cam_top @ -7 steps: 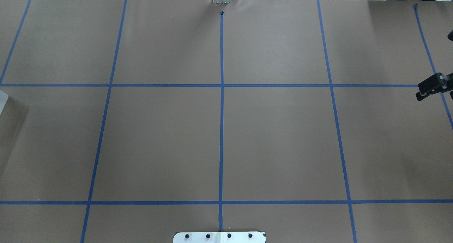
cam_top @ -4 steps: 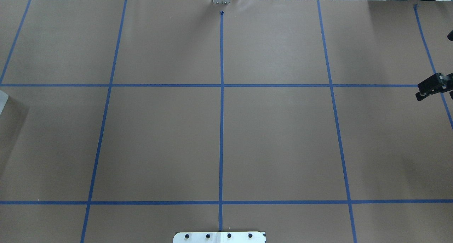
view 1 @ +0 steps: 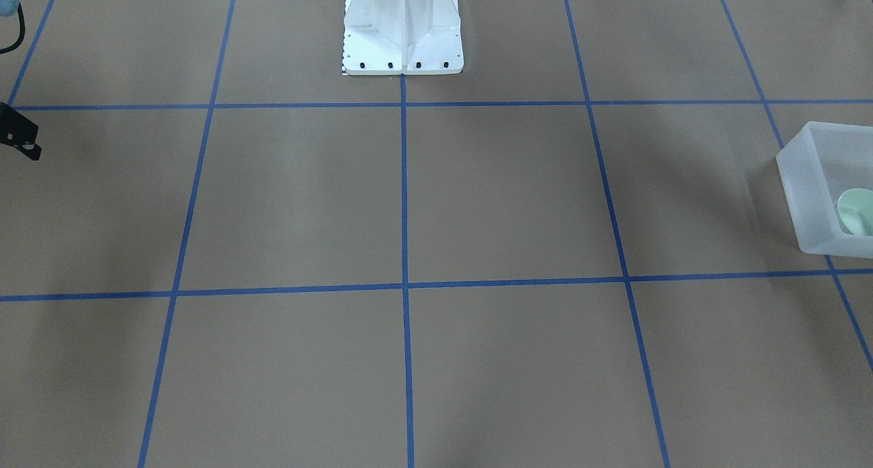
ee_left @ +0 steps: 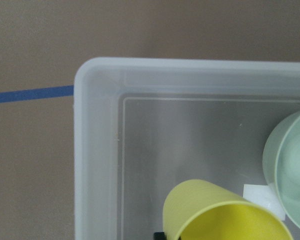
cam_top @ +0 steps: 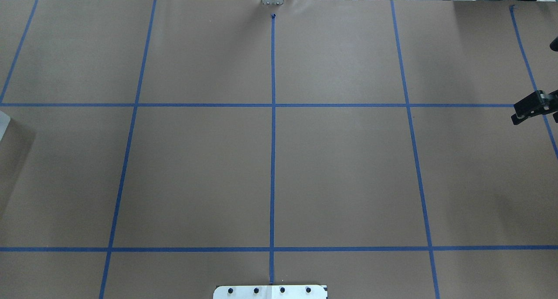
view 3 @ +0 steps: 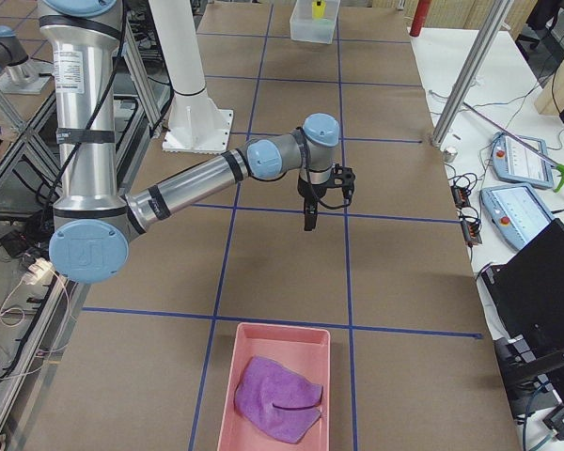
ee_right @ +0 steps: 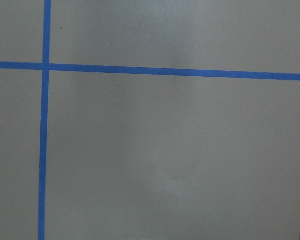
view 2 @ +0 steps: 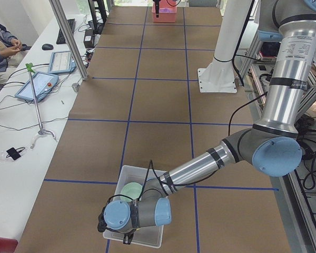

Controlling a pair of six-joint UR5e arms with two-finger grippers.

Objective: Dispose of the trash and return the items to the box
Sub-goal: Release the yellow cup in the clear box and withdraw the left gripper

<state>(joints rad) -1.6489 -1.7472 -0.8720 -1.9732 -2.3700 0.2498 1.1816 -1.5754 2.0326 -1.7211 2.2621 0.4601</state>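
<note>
Where the brown-paper-covered table [cam_top: 340, 177] is viewed from overhead, it is seen to be divided into rectangles by blue tape lines [cam_top: 273, 159], and the white mounting base [view 1: 402, 31] is fixed at the robot's edge. The left arm [view 2: 284, 95] is extended low towards the table's end on the robot's left, and its wrist [view 2: 137, 213] is held directly above the translucent frosted-white rectangular plastic box [view 1: 808, 181]. The left gripper is masked by that wrist, so it cannot be told whether its fingers are apart or together. The right arm [view 3: 188, 183] is stretched out over bare paper on the robot's right. The right gripper [view 3: 307, 221] is pointed downward above the table, its fingers are spread wide apart, and nothing is seen between them. A pink rectangular plastic tray [view 3: 282, 340] is set at the table's end on the robot's right, and a crumpled purple cloth [view 3: 274, 396] is contained in it. The squat round pale teal-green plastic bowl [view 1: 858, 212] is located inside the box. A yellow plastic cup [ee_left: 225, 215] is recorded in the same box, just beside the bowl. A small white label [ee_left: 262, 199] is noted on the box floor between the two.
</note>
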